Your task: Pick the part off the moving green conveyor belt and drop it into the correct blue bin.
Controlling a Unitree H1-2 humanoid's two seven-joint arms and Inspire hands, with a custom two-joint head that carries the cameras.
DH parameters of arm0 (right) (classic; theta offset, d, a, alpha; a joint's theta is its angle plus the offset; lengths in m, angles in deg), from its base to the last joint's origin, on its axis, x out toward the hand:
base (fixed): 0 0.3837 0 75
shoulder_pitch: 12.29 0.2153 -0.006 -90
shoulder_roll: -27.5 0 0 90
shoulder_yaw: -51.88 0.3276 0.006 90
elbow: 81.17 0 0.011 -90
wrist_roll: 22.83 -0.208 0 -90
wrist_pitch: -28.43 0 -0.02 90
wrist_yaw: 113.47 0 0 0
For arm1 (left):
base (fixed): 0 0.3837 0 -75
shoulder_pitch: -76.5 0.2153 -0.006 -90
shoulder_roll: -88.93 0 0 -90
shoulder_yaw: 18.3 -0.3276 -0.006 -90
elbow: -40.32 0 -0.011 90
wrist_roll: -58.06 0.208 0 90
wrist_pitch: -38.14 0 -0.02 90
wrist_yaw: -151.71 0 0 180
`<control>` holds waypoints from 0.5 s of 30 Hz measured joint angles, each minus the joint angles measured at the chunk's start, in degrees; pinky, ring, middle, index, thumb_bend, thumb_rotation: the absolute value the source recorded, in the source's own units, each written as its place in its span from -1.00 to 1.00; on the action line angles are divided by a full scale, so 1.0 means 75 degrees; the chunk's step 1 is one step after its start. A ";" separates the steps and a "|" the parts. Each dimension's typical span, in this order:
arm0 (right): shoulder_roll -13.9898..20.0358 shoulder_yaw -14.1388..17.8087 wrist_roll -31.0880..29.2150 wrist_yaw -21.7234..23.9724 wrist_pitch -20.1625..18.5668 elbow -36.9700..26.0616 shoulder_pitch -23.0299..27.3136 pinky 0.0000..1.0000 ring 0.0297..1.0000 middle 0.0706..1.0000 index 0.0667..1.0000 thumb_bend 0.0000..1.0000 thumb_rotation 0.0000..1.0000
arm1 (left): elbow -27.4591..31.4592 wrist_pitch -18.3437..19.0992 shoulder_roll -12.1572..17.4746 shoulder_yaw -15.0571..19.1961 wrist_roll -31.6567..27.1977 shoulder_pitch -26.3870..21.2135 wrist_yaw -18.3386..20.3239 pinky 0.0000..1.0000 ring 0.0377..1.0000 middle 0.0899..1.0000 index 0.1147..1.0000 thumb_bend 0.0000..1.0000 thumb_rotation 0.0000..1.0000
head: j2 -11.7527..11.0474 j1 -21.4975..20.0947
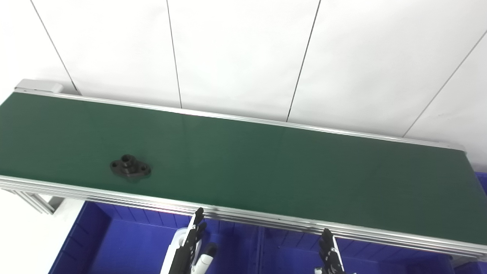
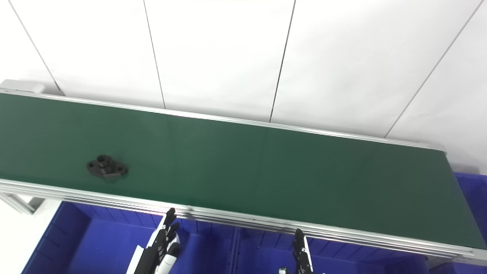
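On the belt: the small black flanged metal part (image 1: 130,168) lies flat on the long green conveyor belt (image 1: 266,167), near its left end and close to the near aluminium rail (image 1: 114,196); nothing touches it.
Left robot hand: the left robot hand (image 1: 194,238) waits low over the left blue plastic bin (image 1: 114,243), fingers stretched upward and apart, holding nothing.
Right robot hand: only the dark fingertips of the right robot hand (image 1: 330,251) show at the bottom edge; they look straight and empty, but I cannot tell its full state.
Step in hand: I judge that the grasp is not yet begun and the hands wait for the part.
How to do it well: the left robot hand is the nearer one. It should rise over the rail, aim a little ahead of the part along the belt's travel, and close across the narrow raised hub, not the flat flange.
Difference of views: the left eye view shows more of the belt's left end cap (image 1: 38,86); the right eye view shows more of the far right blue bin (image 2: 473,198).
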 measured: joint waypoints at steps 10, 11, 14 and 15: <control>0.0054 0.0128 -0.0068 0.0079 0.0049 0.0166 0.0042 1.00 1.00 1.00 1.00 0.56 0.59 | -0.0348 -0.0272 0.0004 0.0006 0.0139 -0.0136 -0.0266 0.73 0.83 0.93 0.97 0.06 0.68 | -0.0023 0.0211; 0.0058 0.0137 -0.0085 0.0084 0.0049 0.0167 0.0042 1.00 1.00 1.00 1.00 0.56 0.59 | -0.0348 -0.0274 0.0004 0.0005 0.0165 -0.0137 -0.0272 0.73 0.83 0.93 0.97 0.07 0.67 | -0.0035 0.0257; 0.0065 0.0176 -0.0113 0.0089 0.0049 0.0179 0.0043 1.00 1.00 1.00 1.00 0.52 0.58 | -0.0349 -0.0275 0.0004 0.0005 0.0171 -0.0137 -0.0275 0.73 0.82 0.92 0.96 0.14 0.67 | -0.0059 0.0305; 0.0072 0.0180 -0.0115 0.0090 0.0049 0.0181 0.0042 1.00 1.00 1.00 1.00 0.51 0.58 | -0.0350 -0.0275 0.0004 0.0005 0.0171 -0.0137 -0.0275 0.73 0.82 0.92 0.96 0.15 0.67 | -0.0117 0.0316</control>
